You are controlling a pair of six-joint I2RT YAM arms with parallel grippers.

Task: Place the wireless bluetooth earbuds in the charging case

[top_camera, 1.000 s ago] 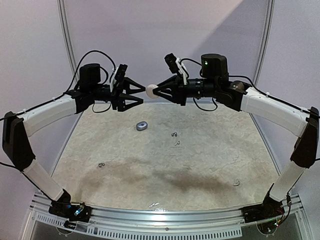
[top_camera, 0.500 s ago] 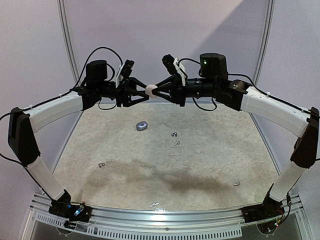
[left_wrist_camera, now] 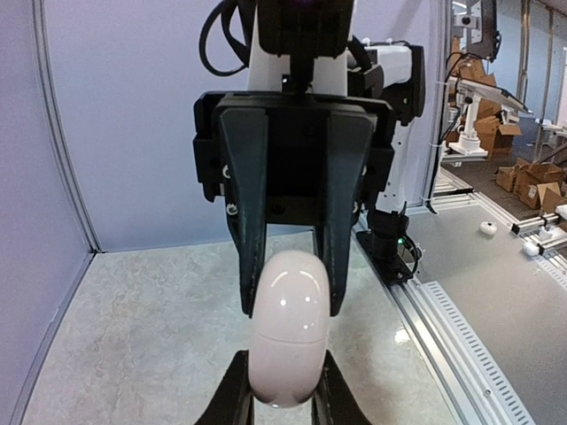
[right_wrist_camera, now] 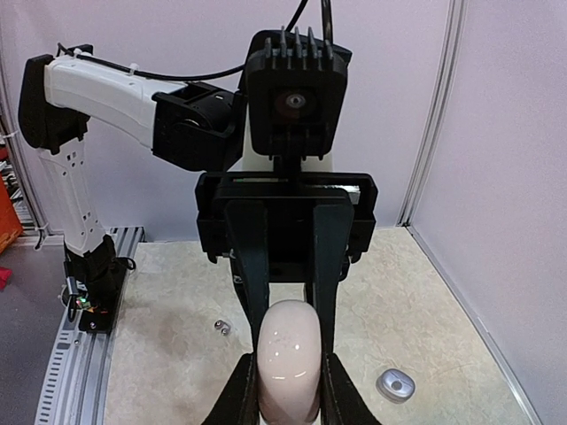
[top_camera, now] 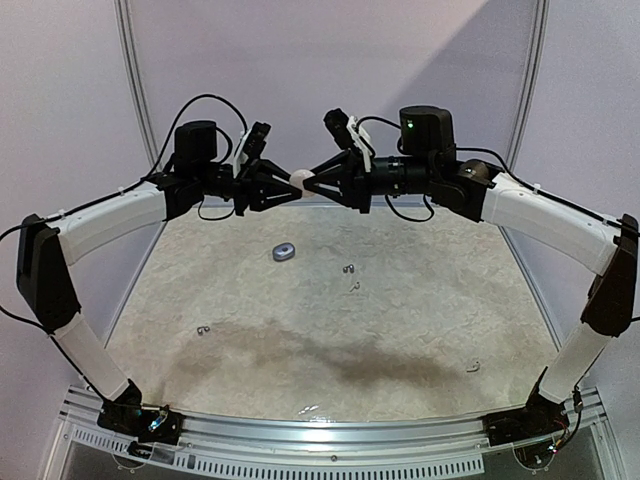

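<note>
Both arms are up at the top centre of the overhead view, nose to nose, and the white charging case [top_camera: 299,180] hangs between them, well clear of the bench [top_camera: 400,330]. The left claw [left_wrist_camera: 285,365] is clamped on one end of that shell and the right claw [right_wrist_camera: 288,363] pinches the other, so each is closed on the case. This looks like the two-handed set-up for getting the lid open. To do it well, each claw should stay on its own side of the seam [left_wrist_camera: 288,336], squeeze lightly because the shell looks glossy and slippery, and hinge the halves apart rather than tug. Only the left wrist view shows that seam; from above the case is just a pale dot. The overhead view gives what the wrists mostly miss: a dark earbud [top_camera: 349,267] right of centre, a second dark earbud [top_camera: 203,330] at lower left, a whitish earbud [top_camera: 473,366] at lower right, all on the bench and far from the case. The grey case [right_wrist_camera: 395,384] sits lower right in the right wrist view.
</note>
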